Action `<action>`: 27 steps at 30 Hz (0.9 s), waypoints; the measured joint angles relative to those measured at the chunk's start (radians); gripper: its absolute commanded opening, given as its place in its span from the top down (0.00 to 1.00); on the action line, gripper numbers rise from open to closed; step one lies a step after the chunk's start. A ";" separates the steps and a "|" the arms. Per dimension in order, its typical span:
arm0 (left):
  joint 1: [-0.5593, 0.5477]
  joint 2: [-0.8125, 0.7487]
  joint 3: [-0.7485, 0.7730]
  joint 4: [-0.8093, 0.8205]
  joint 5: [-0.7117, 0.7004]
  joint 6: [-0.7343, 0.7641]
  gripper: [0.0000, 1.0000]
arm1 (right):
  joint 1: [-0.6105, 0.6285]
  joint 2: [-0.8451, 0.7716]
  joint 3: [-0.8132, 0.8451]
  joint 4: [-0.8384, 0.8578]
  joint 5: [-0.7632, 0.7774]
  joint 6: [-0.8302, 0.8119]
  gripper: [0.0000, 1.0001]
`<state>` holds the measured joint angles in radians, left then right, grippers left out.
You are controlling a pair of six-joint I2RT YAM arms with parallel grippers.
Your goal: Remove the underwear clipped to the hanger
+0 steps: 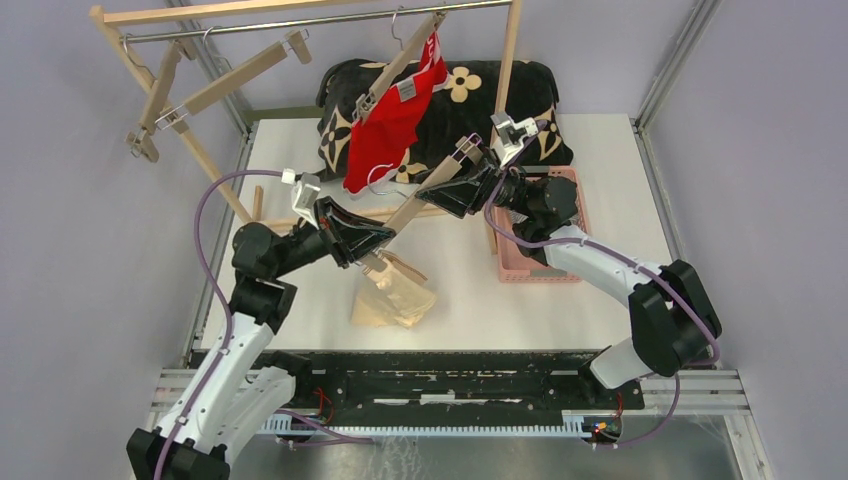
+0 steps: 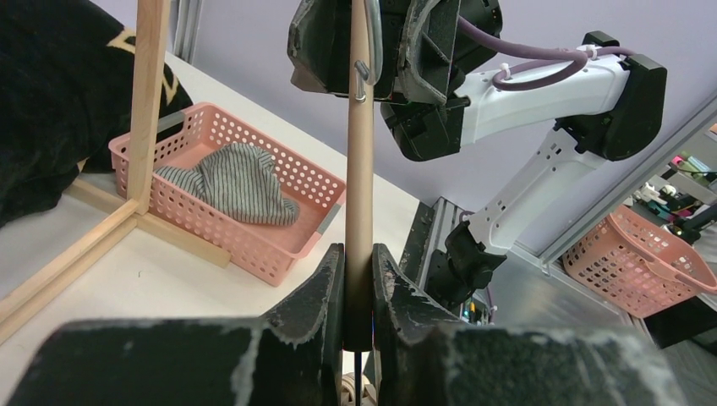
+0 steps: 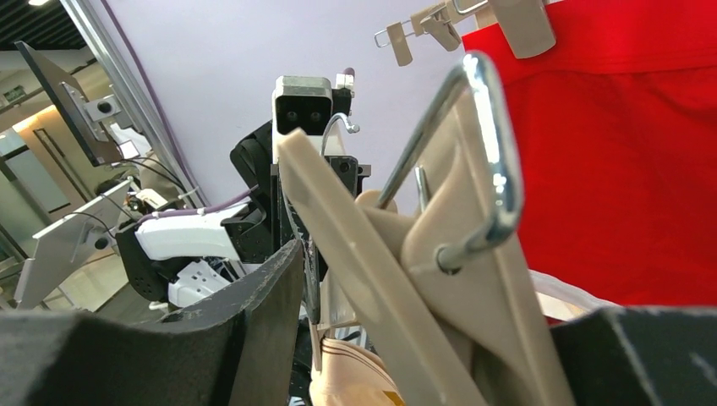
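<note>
L jaws: nearly shut, clamped on the bar of the wooden hanger, one pad each side, w/ the bar running straight up from them in my L wrist view. From above, that hanger lies tilted betw. my two arms, low end at my L jaws, high end at my R.

R jaws: abt half open, straddling the spring clip at the hanger's high end. Wood + wire sit betw. the pads; can't tell if either pad touches.

Beige underwear: hanging in the air, just under my L jaws, its top up by the hanger's low end.

Red underwear: hanging from a 2nd hanger hooked on the rail, in front of the black cushion.

Striped underwear: bunched inside the pink basket on the table, R side.
</note>
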<state>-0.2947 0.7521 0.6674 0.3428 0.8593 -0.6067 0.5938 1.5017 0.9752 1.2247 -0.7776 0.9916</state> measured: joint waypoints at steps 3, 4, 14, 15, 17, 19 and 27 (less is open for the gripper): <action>-0.005 -0.004 -0.031 0.061 -0.019 -0.025 0.97 | 0.001 -0.004 0.000 -0.007 0.008 -0.021 0.44; -0.008 -0.010 -0.046 0.085 -0.029 -0.034 0.97 | 0.003 -0.008 -0.006 -0.006 0.014 -0.030 0.40; -0.021 -0.065 -0.112 0.230 -0.127 -0.082 0.97 | 0.030 -0.137 -0.135 -0.016 0.137 -0.190 0.35; -0.023 -0.065 -0.129 0.251 -0.132 -0.089 0.97 | 0.035 -0.151 -0.141 -0.018 0.153 -0.206 0.36; -0.030 -0.058 -0.151 0.276 -0.143 -0.104 0.97 | 0.042 -0.166 -0.143 -0.021 0.174 -0.228 0.36; -0.042 -0.044 -0.165 0.311 -0.153 -0.119 0.97 | 0.047 -0.170 -0.143 -0.024 0.189 -0.244 0.36; -0.114 -0.018 -0.199 0.385 -0.195 -0.137 0.97 | 0.061 -0.150 -0.140 -0.019 0.236 -0.261 0.36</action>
<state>-0.4084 0.7338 0.4686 0.7273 0.6640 -0.7441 0.6548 1.3521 0.8352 1.2053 -0.5415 0.7311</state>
